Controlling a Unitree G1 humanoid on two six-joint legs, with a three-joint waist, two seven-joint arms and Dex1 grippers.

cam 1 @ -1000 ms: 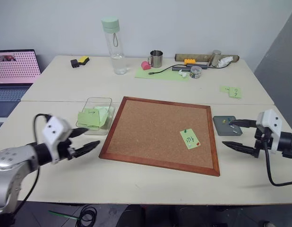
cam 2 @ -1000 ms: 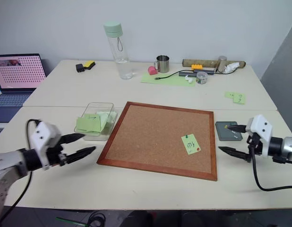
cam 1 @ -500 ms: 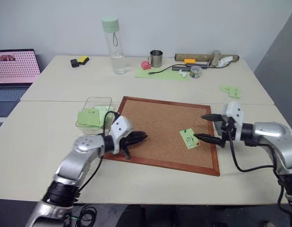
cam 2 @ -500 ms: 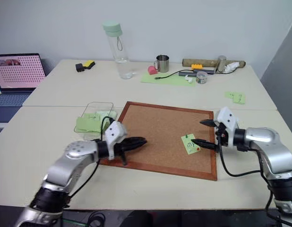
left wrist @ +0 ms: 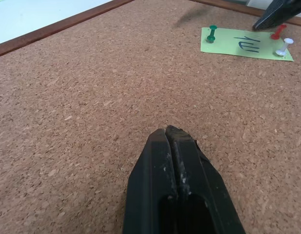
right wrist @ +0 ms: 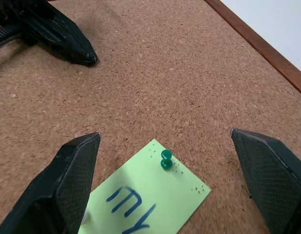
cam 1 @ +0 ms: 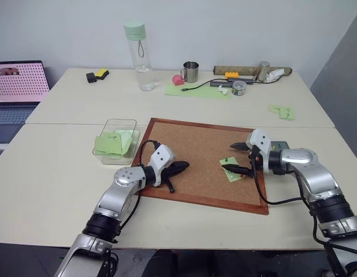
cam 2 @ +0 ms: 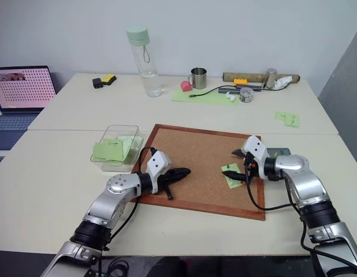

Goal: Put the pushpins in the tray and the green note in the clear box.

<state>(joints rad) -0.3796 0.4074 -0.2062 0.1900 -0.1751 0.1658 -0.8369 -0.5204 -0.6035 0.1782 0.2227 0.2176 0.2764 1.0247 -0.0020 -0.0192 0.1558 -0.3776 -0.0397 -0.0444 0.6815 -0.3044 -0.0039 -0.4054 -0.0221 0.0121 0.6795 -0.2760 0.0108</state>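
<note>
Left wrist view: one green note [left wrist: 246,44], oblong paper, on cork board [cam 1: 190,153], brown granular, wood-framed. Three pushpins in it: green [left wrist: 212,33], red [left wrist: 278,31], white [left wrist: 284,47]. Left gripper [left wrist: 172,134] jaws together, empty; right gripper [right wrist: 162,180] jaws apart, straddling note. One clear box [cam 1: 116,140], plastic; one grey tray [cam 1: 281,144] on bench [cam 1: 51,173].

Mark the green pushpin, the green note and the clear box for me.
green pushpin [right wrist: 166,160]: right wrist view, on its plastic head.
green note [right wrist: 155,200]: right wrist view, on bare paper right of the handwritten mark.
clear box [cam 1: 122,122]: left eye view, on its far rim.
</note>
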